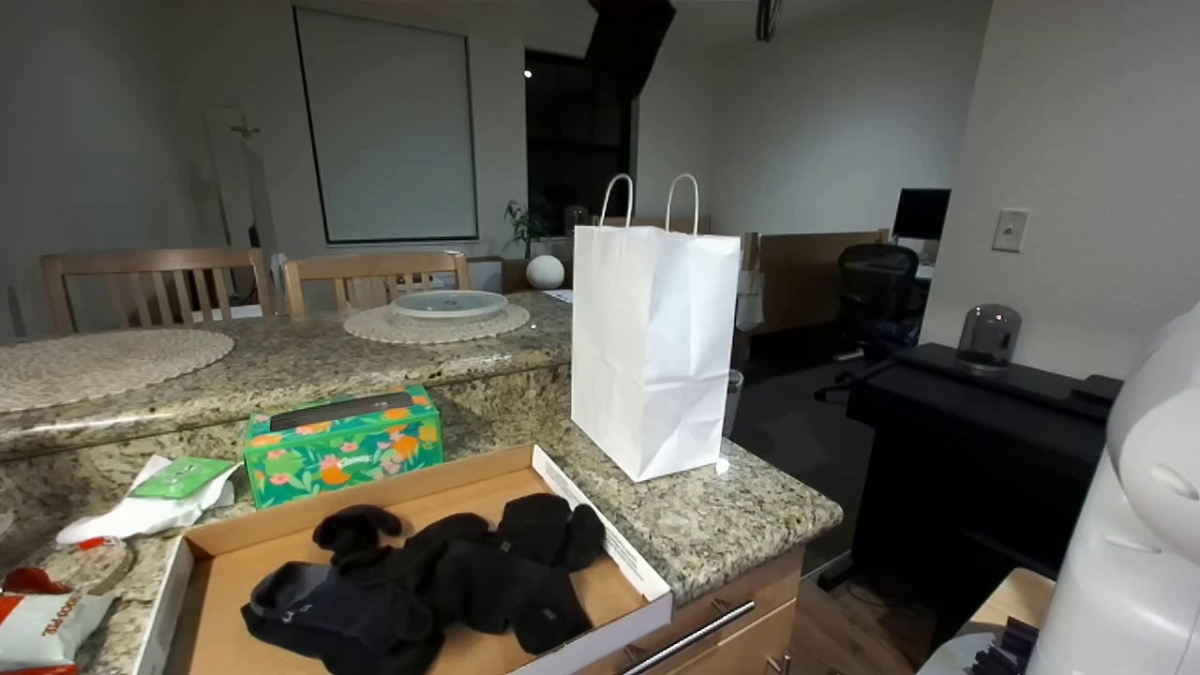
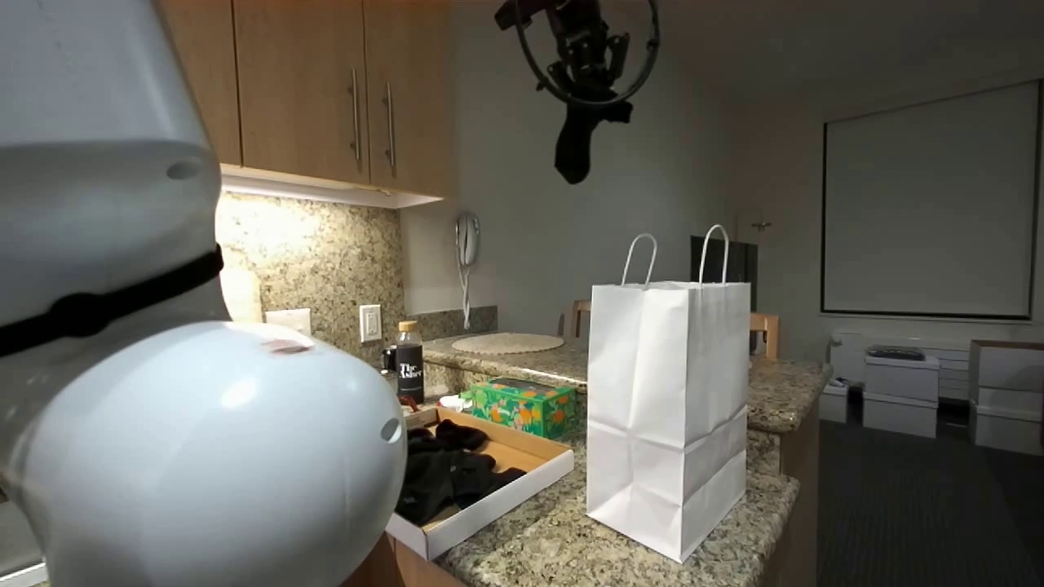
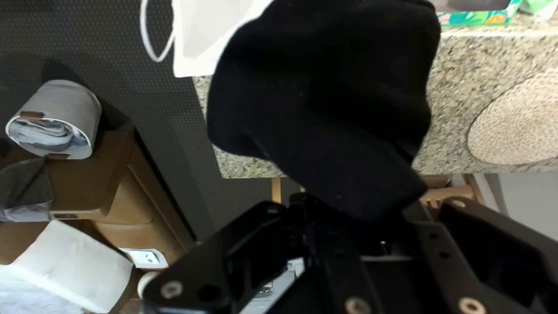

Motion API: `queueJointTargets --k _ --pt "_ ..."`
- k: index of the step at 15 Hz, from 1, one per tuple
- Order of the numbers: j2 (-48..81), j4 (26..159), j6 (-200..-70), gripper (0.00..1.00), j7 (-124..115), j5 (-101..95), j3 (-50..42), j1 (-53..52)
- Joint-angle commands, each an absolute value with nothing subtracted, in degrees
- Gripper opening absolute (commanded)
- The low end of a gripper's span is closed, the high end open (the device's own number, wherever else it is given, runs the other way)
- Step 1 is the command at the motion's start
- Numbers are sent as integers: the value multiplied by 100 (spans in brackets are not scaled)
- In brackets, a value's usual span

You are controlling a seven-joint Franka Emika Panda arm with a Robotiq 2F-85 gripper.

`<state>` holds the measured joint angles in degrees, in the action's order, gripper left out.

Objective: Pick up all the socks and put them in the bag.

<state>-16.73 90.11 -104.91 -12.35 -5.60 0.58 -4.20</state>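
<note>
My gripper (image 2: 589, 88) is high above the counter, shut on a black sock (image 2: 574, 147) that hangs below it. The held sock also hangs at the top edge of an exterior view (image 1: 632, 45) and fills the middle of the wrist view (image 3: 327, 96). The fingertips are partly hidden by the dark cloth. The white paper bag (image 1: 647, 356) stands upright on the counter with both handles up. It also shows in an exterior view (image 2: 644, 408) and partly behind the sock in the wrist view (image 3: 192, 61). Several black socks (image 1: 469, 577) lie heaped in a shallow cardboard tray (image 2: 502, 507).
A green floral tissue box (image 1: 347, 450) stands behind the tray. A raised granite ledge (image 1: 281, 361) runs behind it, with round woven mats (image 1: 112, 361) and a clear lid (image 1: 450, 303). A dark bottle (image 2: 409, 367) and snack packets (image 1: 52, 623) are beside the tray. The bag stands near the counter's end.
</note>
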Motion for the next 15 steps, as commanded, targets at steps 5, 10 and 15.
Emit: queueJointTargets --k 5,10,15 --pt "-877 8688 -10487 11 904 542 -1259 286" --pt "-187 8231 -10275 11 1138 473 -1038 334" --pt "-138 7781 -10227 11 1047 348 -854 207"
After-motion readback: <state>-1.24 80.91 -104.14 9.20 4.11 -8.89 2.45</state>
